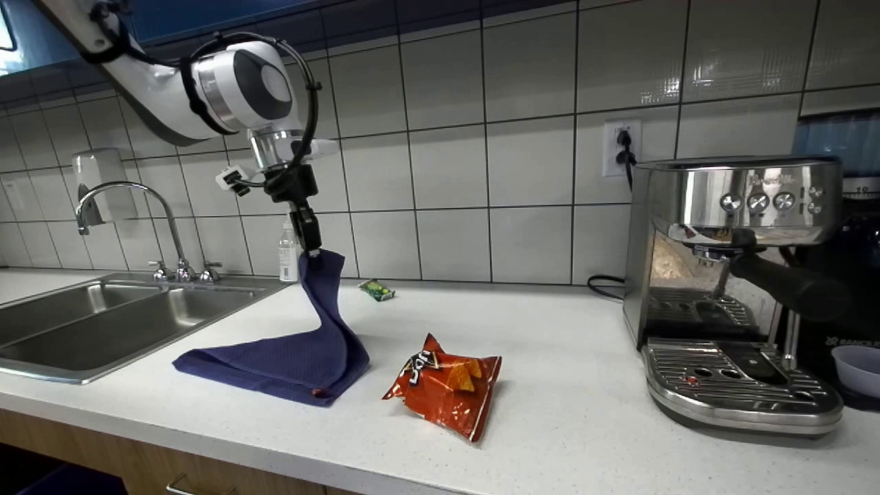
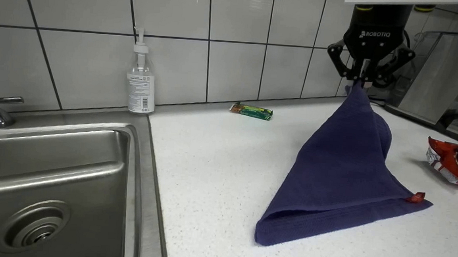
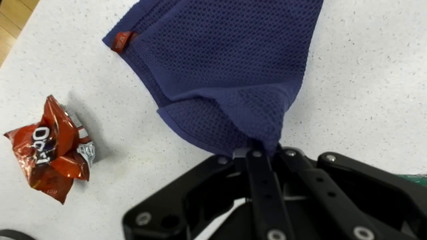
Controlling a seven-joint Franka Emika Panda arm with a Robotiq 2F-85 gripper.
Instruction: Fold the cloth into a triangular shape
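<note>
The navy-blue cloth [image 1: 295,357] hangs from my gripper [image 1: 313,252] with its lower part lying on the white counter. In an exterior view the cloth [image 2: 342,163] rises to a peak under the gripper [image 2: 359,81], with a folded edge along its near side. A small red tag sits at one corner on the counter. In the wrist view the gripper [image 3: 267,151] is shut on a bunched part of the cloth [image 3: 227,56]. The cloth bit between the fingertips is mostly hidden.
An orange-red snack packet [image 1: 447,385] lies beside the cloth; it also shows in the wrist view [image 3: 55,150]. A green wrapper [image 2: 254,111] lies near the tiled wall. A sink [image 1: 130,309], a pump bottle [image 2: 141,83] and a coffee machine [image 1: 742,289] stand around.
</note>
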